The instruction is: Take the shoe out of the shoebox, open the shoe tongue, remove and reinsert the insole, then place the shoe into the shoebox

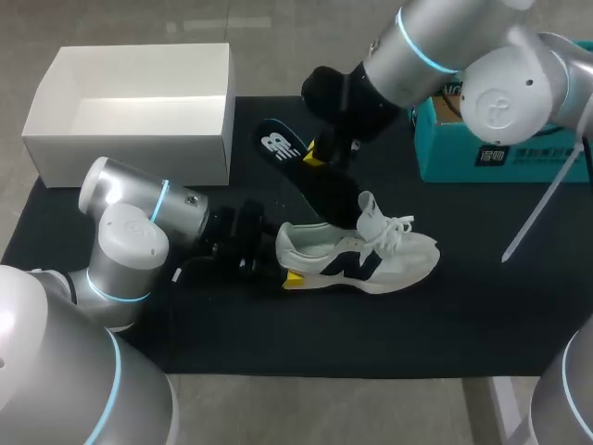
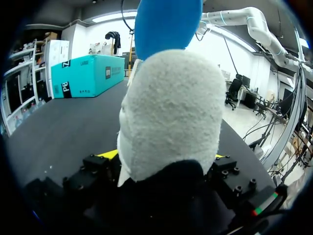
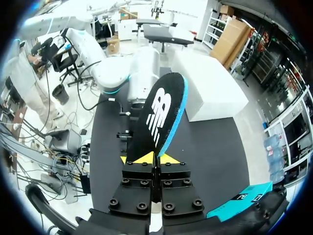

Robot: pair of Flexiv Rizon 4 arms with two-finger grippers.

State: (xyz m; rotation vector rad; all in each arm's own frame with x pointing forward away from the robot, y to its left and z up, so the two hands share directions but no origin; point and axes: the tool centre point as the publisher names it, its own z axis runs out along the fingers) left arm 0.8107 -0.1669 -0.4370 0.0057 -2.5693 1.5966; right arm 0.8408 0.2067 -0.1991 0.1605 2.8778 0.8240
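Left gripper (image 1: pixel 285 261) clamps the heel of the white shoe (image 1: pixel 371 261) on the black mat (image 1: pixel 278 334), while the right gripper (image 3: pixel 156 157) pinches the black insole (image 3: pixel 159 112) just behind that shoe.

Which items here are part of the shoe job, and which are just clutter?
Job:
shoe, heel in left gripper
insole, in right gripper
white shoebox, open

Lying about:
teal box, far right of table
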